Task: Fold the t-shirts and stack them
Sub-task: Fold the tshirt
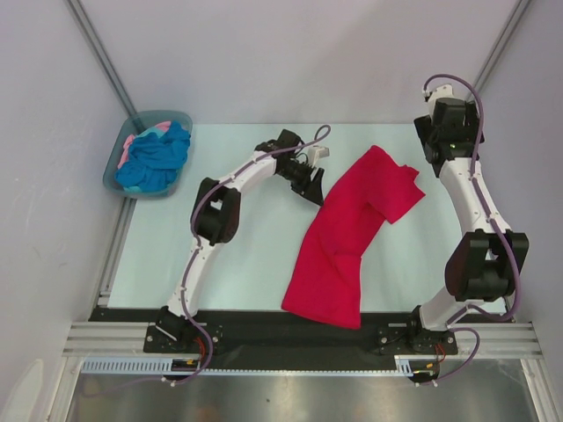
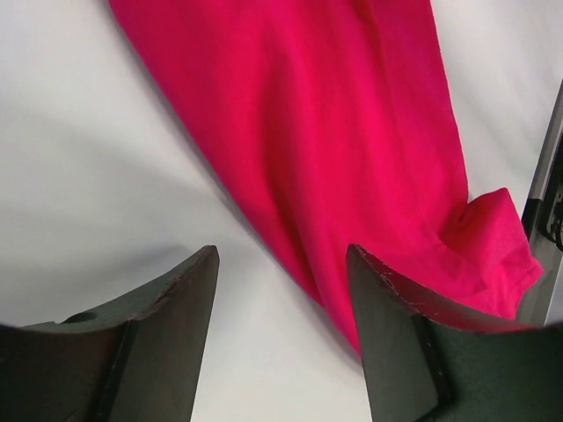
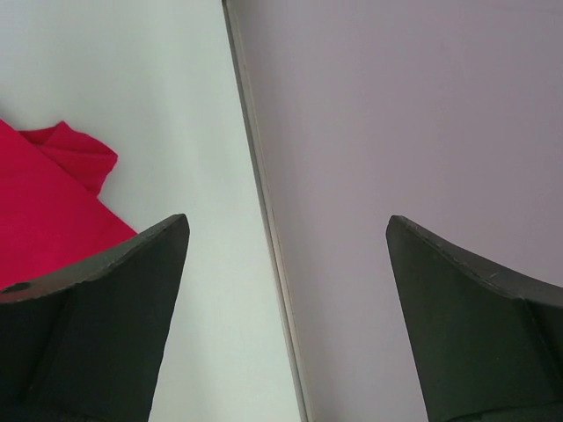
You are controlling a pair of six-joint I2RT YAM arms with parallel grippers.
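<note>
A crimson-red t-shirt (image 1: 339, 237) lies crumpled in a long diagonal strip on the table, one sleeve toward the back right and its hem near the front edge. My left gripper (image 1: 312, 189) hovers just left of its upper part. In the left wrist view the gripper (image 2: 281, 255) is open over bare table, and the red cloth (image 2: 334, 114) runs past its right finger (image 2: 396, 334). My right gripper (image 3: 286, 224) is open and empty near the back right corner, with the red sleeve (image 3: 53, 193) to its left. A turquoise-blue t-shirt (image 1: 158, 163) and a pale pink one (image 1: 139, 141) lie bunched in the tub.
The grey-teal tub (image 1: 169, 115) sits at the table's back left corner. Pale walls enclose the table on the left, back and right, and the right wall's foot (image 3: 264, 220) runs between my right fingers. A black rail (image 1: 264, 338) borders the front.
</note>
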